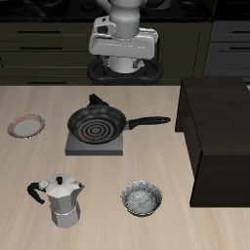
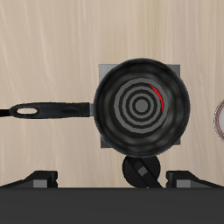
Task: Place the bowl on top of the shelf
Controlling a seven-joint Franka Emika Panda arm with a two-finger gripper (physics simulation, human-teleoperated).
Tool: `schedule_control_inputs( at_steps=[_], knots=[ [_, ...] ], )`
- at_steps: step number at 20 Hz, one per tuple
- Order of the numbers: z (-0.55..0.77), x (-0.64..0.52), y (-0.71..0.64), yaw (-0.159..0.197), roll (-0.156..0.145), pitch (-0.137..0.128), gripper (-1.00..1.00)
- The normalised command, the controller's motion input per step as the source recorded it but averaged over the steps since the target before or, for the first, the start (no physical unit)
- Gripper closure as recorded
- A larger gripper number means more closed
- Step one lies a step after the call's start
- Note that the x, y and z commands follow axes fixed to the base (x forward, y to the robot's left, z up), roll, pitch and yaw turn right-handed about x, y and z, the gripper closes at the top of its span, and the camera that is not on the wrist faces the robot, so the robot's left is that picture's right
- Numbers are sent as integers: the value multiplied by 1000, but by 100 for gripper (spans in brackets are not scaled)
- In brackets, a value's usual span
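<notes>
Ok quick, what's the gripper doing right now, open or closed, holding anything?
Gripper: open, holding nothing, above the frying pan; the bowl sits untouched on the table.

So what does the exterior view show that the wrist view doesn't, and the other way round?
Only the exterior view shows the bowl, the moka pot, the shelf and the robot's arm. Only the wrist view shows the frying pan straight from above, with parts of the pincer's fingers at the frame's edge. Both share the pan on the stove plate, the table and the pinkish plate, cut off in the wrist view.
</notes>
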Motion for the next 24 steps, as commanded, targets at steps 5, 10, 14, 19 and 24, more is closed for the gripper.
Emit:
schedule_control_inputs(
  at_steps=[5, 10, 14, 19, 24],
  knots=[
    [76, 279, -20, -5, 26, 9, -100],
    [36, 281, -57, -7, 15, 3, -100],
    [56, 326, -76, -7, 48, 4, -100],
    [38, 309, -39, -2, 20, 13, -100],
    [9, 261, -66, -3, 5, 11, -100]
  ],
)
